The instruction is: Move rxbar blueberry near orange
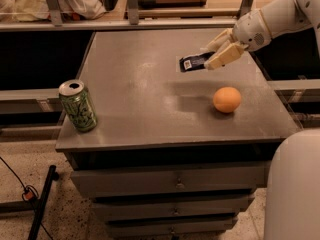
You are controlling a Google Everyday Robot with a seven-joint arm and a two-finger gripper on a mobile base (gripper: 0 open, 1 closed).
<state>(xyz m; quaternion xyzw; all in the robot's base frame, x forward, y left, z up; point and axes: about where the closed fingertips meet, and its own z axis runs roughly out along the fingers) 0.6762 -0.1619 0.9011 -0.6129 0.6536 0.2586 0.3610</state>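
Camera view:
- The rxbar blueberry (194, 62) is pinched at its right end between the two fingers of the gripper (208, 58). The rest of the bar sticks out to the left of the fingertips, with the white label patch at the far left end.
- The bar is held roughly flat and clear of the table top (135, 89); it is not touching the surface. A soft shadow (192, 93) is seen on the top, nearer the camera than the bar.
- The gripper is located over the right rear part of the table, fingers pressed onto the wrapper from above and below.
- The orange (227, 99) rests on the table, nearer the camera than the gripper and slightly to its right. It is near the bar but apart from it, with no contact.
- The arm (272, 19) enters from the upper right corner. The white forearm is angled down and to the left, and the wrist is bent so the fingers point left.
- A green drink can (78, 105) stands upright at the front left edge of the table, well apart from the bar and the orange.
- Drawer fronts (175, 184) are seen below the table top. Part of the white robot body (295, 189) fills the lower right corner.
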